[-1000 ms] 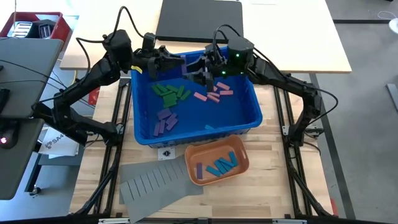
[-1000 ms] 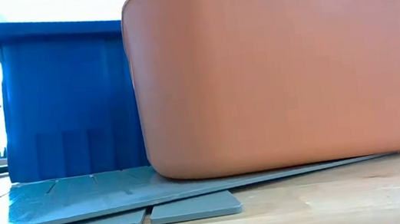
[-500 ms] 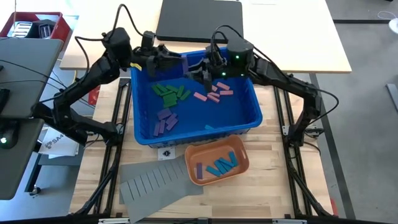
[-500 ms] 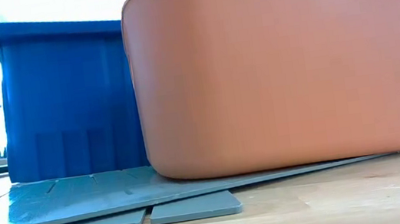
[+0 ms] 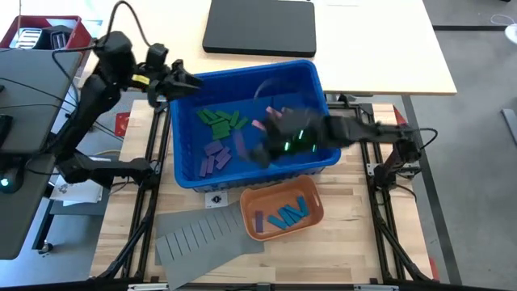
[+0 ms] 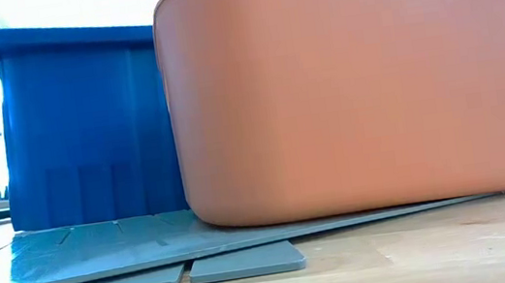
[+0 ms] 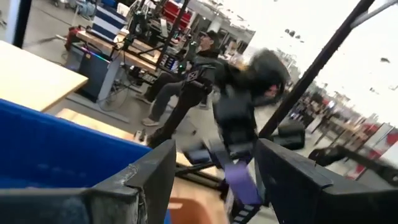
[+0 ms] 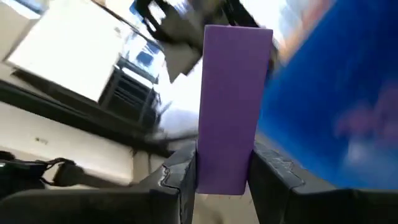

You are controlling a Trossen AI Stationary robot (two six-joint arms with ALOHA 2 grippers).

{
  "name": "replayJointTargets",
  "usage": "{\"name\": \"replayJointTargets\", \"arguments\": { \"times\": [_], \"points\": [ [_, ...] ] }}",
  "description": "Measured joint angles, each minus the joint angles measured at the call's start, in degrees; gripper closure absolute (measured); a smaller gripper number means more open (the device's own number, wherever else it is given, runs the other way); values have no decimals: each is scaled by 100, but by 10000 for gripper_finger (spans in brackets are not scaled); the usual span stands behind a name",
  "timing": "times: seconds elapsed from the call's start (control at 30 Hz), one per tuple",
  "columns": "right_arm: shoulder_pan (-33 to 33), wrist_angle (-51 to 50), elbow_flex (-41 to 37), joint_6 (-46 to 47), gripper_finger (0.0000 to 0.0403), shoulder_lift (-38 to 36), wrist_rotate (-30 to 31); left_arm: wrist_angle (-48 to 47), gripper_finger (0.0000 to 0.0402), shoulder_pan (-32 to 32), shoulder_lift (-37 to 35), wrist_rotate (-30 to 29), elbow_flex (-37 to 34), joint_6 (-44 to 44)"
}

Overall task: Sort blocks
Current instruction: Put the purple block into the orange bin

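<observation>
A purple block (image 8: 233,99) stands between the fingers of my right gripper (image 8: 222,177), which is shut on it. In the high view that gripper (image 5: 263,152) is blurred over the near right part of the blue bin (image 5: 321,87). My left gripper (image 5: 187,82) is open and holds nothing (image 7: 214,158) at the bin's far left corner. Green (image 5: 220,120), pink (image 5: 260,124) and purple blocks (image 5: 213,156) lie on the bin's floor. Blue blocks (image 5: 287,214) and one purple block (image 5: 259,220) lie in the orange tray (image 5: 317,202). My right gripper pinches the purple block between its two fingers by the two long sides of one end (image 8: 219,173). Most of the block sticks out past the fingertips, along the fingers. The block is lifted clear, above the bin's floor (image 7: 240,180).
The grey slotted sheet (image 5: 202,239) lies under the tray near the table's front edge. A black laptop (image 5: 258,26) lies shut on the far table. In the low view the bin (image 6: 85,134) and the tray (image 6: 353,89) fill the picture. People sit in the room behind.
The two grippers, which stood close together over the bin's far part, have parted. My left gripper has drawn back toward the table's left edge, to the bin's far left corner. My right gripper has swung fast toward the near edge over the bin and has rolled.
</observation>
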Motion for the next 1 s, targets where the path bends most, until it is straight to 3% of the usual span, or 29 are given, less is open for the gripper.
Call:
{"name": "replayJointTargets", "arguments": {
  "times": [0.17,0.33,0.6,1.0],
  "points": [
    [844,-228,-874,1840,295,15,301,-398,187,18,-256,-77,1,585],
    [1366,-610,-1634,2718,295,15,216,-404,187,-53,-329,-156,2,604],
    [1497,-403,-3029,2676,295,15,-833,-397,187,-56,-214,-548,0,611],
    [1409,-241,-4046,2853,295,17,-834,-407,186,-56,-128,-1529,0,263]
  ]
}}
